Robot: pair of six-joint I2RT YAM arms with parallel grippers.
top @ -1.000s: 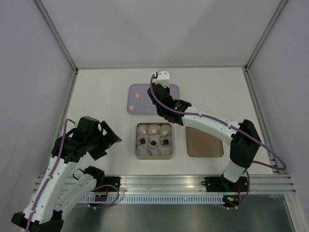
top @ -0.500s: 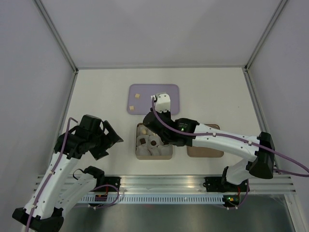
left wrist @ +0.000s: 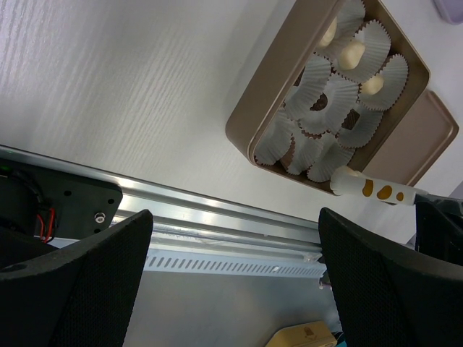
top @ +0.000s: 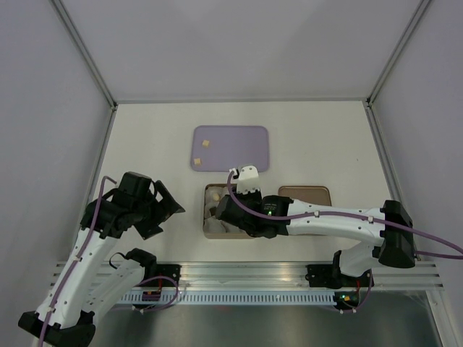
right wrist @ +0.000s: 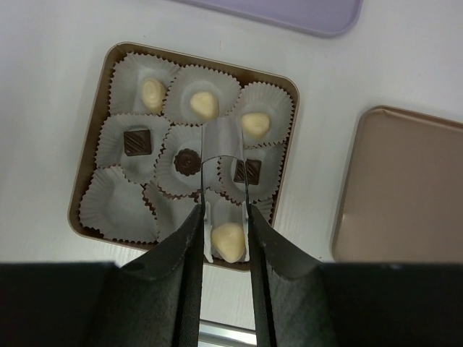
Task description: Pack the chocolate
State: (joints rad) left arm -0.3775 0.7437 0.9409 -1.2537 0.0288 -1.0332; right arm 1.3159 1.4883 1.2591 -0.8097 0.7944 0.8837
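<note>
the right arm stretches over the brown box, while the left gripper hangs well apart on the left, jaws spread wide and empty. the purple tray beyond the box carries 2 pale pieces. the right gripper is clenched on 1 pale tan chocolate, a rounded lump with no clear long axis, hanging directly above the box's near row, about mid-row. the cup under it is hidden; an empty cup lies just left in the wrist view, so the placing likely needs a straight lowering
</note>
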